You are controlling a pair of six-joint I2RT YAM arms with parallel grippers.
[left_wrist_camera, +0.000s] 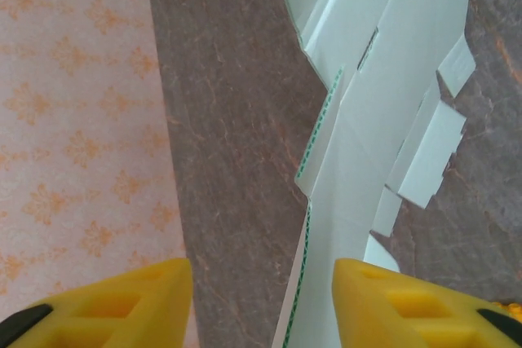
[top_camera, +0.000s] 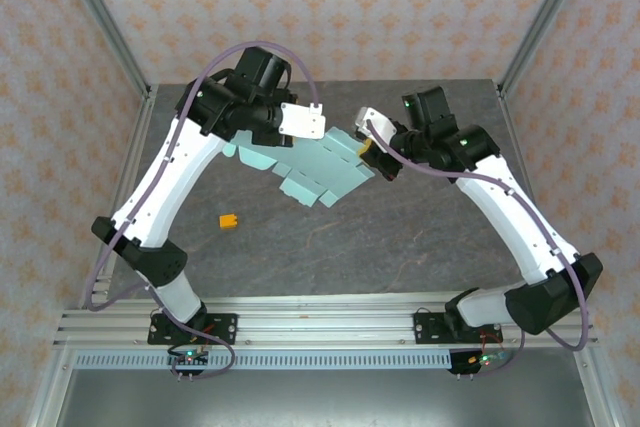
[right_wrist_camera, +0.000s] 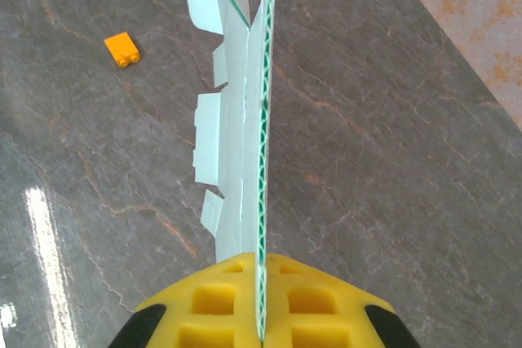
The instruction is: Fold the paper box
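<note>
The paper box (top_camera: 322,173) is a flat pale mint-blue die-cut sheet with flaps, held off the dark tabletop between the two arms. My right gripper (top_camera: 372,152) is shut on the sheet's right edge. In the right wrist view the sheet (right_wrist_camera: 241,128) stands edge-on, pinched between the yellow fingers of the right gripper (right_wrist_camera: 261,265). My left gripper (top_camera: 262,139) is at the sheet's upper left end. In the left wrist view the left gripper (left_wrist_camera: 261,283) is open, and the sheet's edge (left_wrist_camera: 359,160) runs between the fingers, close to the right finger (left_wrist_camera: 391,299) and apart from the left one.
A tiny orange piece (top_camera: 230,220) lies on the grey stone-pattern table (top_camera: 400,237), left of centre, also seen as an orange block (right_wrist_camera: 122,49) in the right wrist view. Patterned walls and metal posts enclose the table on three sides.
</note>
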